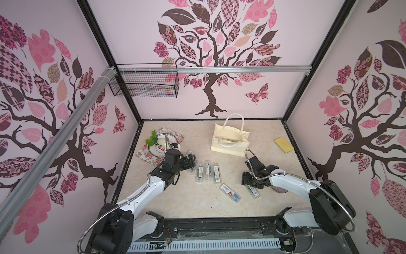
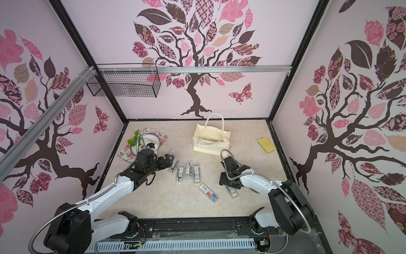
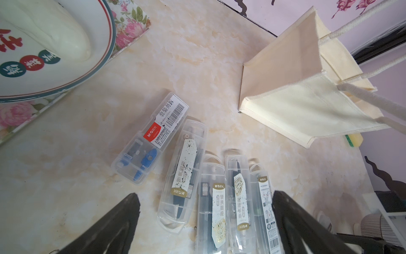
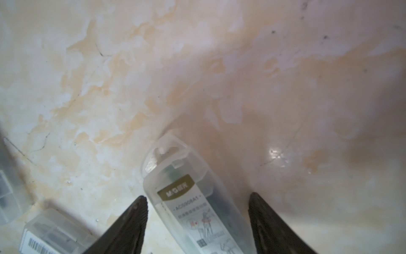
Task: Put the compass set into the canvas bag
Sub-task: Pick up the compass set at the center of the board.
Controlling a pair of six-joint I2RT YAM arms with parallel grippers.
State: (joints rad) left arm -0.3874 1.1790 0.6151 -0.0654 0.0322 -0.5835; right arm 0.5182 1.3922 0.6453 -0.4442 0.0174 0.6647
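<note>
The canvas bag (image 1: 229,140) stands open at the back, well apart. The compass set (image 4: 175,176) lies flat between my right gripper's (image 4: 196,196) parted fingers, not yet pinched; I'd centre it, then squeeze evenly. My left gripper (image 3: 205,194) hangs spread, empty.

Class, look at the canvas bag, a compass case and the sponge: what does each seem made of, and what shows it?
The canvas bag: cream woven cloth, matte, with stitched edges and cord handles. The compass case: probably hard clear plastic; glossy, contents show through. The sponge: seemingly yellow foam with a green scouring layer.
</note>
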